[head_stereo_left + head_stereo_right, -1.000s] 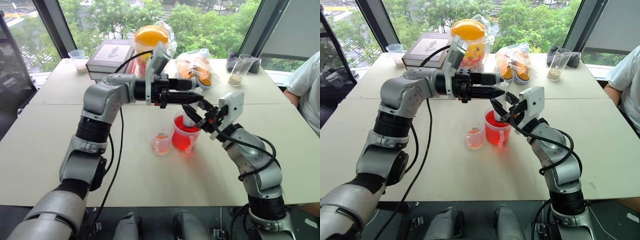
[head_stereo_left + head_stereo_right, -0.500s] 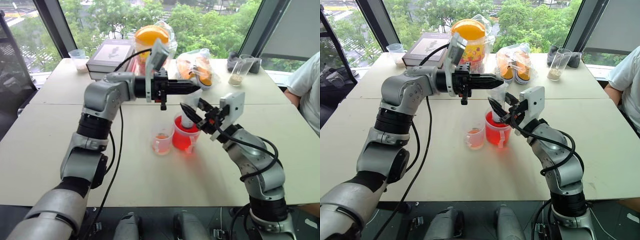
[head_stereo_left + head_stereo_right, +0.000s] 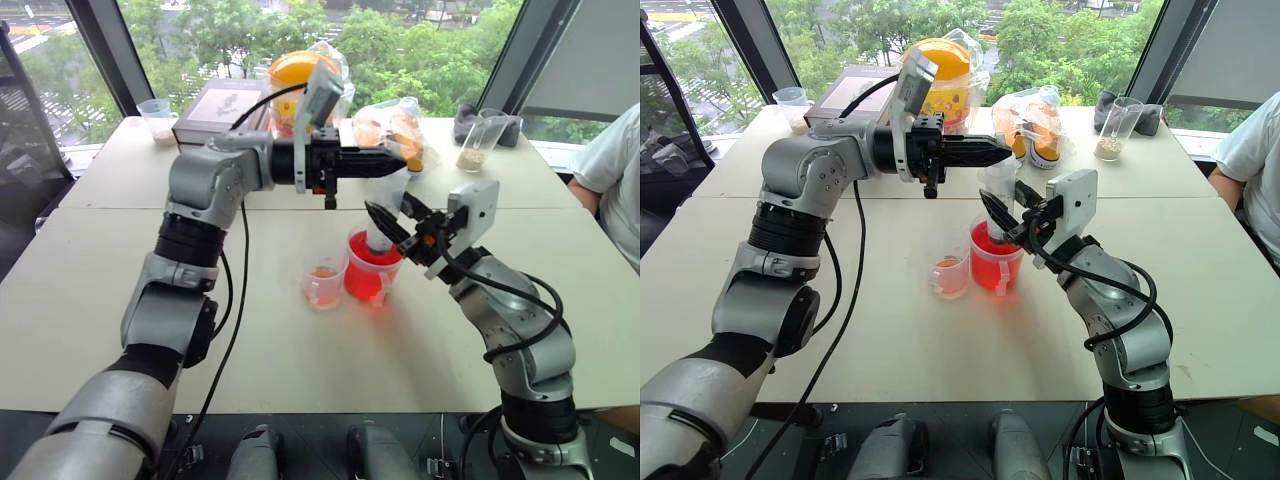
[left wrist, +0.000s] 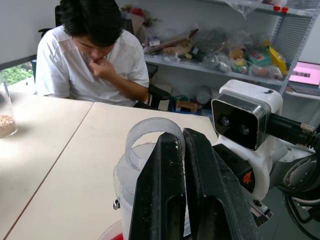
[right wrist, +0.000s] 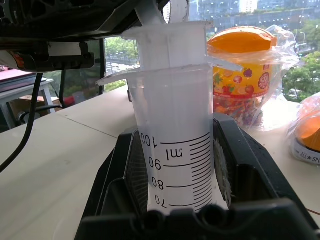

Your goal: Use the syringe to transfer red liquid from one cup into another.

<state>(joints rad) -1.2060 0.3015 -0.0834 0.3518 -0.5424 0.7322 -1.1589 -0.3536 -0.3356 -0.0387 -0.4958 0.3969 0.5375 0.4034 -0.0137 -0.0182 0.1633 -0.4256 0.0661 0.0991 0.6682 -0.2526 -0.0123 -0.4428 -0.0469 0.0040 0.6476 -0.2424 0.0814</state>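
The syringe (image 3: 382, 225) stands upright with its lower end in the wider cup (image 3: 368, 278), which holds the red liquid (image 3: 990, 268). My right gripper (image 3: 393, 215) is shut on the syringe's clear barrel (image 5: 175, 125), just under its flange. Coming in level from the left, my left gripper (image 3: 393, 160) is shut on the ring at the top of the white plunger (image 4: 137, 145). The smaller cup (image 3: 323, 283), faintly orange at the bottom, sits on the table right beside the red one, on its left.
At the table's far side are an orange-lidded jar (image 3: 303, 75), a book (image 3: 225, 105), a plastic bag with orange items (image 3: 395, 130) and two clear cups of pale powder (image 3: 157, 120) (image 3: 475, 142). A person (image 3: 615, 170) sits at the right edge.
My left gripper's fingers have gone from open to shut on the plunger's top, and it now sits slightly higher. The right gripper and both cups have stayed in place.
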